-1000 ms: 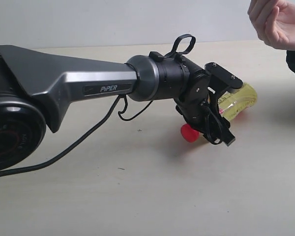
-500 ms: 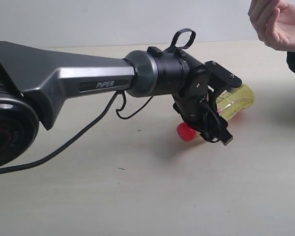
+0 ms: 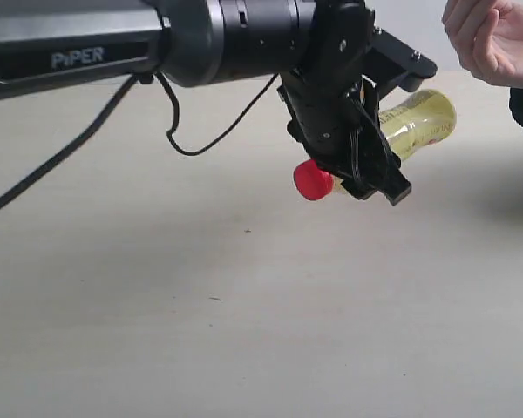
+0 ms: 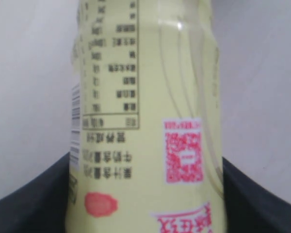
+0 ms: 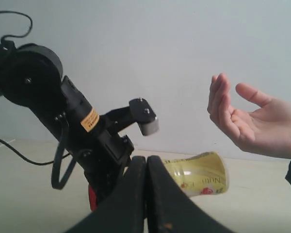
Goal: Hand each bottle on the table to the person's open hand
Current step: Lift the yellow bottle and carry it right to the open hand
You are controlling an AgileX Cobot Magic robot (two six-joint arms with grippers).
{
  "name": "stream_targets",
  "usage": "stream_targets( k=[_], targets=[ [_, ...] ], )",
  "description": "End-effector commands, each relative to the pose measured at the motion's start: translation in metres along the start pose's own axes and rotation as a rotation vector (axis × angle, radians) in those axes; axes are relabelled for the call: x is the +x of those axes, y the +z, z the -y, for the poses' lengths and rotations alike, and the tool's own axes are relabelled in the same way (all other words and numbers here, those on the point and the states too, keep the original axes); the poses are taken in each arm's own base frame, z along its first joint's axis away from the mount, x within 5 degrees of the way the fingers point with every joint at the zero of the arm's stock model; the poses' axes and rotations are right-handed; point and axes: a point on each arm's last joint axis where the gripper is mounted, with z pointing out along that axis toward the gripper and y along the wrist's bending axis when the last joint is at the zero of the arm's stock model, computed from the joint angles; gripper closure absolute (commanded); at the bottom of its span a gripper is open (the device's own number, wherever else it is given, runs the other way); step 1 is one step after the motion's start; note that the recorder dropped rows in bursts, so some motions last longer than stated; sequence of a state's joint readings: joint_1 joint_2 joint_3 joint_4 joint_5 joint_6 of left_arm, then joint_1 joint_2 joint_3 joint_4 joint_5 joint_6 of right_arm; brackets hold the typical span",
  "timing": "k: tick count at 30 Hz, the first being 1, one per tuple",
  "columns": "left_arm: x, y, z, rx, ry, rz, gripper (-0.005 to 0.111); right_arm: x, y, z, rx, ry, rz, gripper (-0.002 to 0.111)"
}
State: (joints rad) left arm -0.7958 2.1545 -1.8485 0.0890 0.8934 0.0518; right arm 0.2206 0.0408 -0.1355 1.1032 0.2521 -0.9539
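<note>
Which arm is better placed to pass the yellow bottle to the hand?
Left: the left gripper grips the yellow bottle off the table, close to the person's open hand. The right gripper is shut and empty.

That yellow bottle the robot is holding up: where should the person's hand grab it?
By its bare bottom end, coming from the hand's side. The yellow bottle lies sideways in the left pincer, red cap pointing away. The pincer covers the part near the cap, so the body and bottom jut free toward the open hand.
</note>
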Motion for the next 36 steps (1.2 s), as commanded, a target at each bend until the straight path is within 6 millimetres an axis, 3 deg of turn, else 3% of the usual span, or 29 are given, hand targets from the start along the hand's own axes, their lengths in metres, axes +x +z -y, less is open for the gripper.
stream_targets(
  k=[1, 5, 16, 31, 36],
  targets=[
    [-0.004, -0.038, -0.002, -0.013, 0.0, 0.034, 0.085, 0.0, 0.0, 0.001, 0.011, 0.002, 0.009, 0.108],
    [-0.004, -0.062, -0.004, -0.016, -0.006, 0.046, 0.105, 0.0, 0.0, 0.001, 0.011, 0.002, 0.009, 0.108],
    [-0.004, -0.107, -0.009, -0.033, -0.117, 0.106, 0.107, 0.0, 0.0, 0.001, 0.011, 0.002, 0.009, 0.108],
    [-0.017, -0.1, 0.0, 0.063, -0.347, 0.288, 0.107, 0.0, 0.0, 0.001, 0.011, 0.002, 0.009, 0.108],
    [-0.019, -0.096, 0.002, 0.071, -0.342, 0.321, 0.107, 0.0, 0.0, 0.001, 0.011, 0.002, 0.009, 0.108]
  ],
)
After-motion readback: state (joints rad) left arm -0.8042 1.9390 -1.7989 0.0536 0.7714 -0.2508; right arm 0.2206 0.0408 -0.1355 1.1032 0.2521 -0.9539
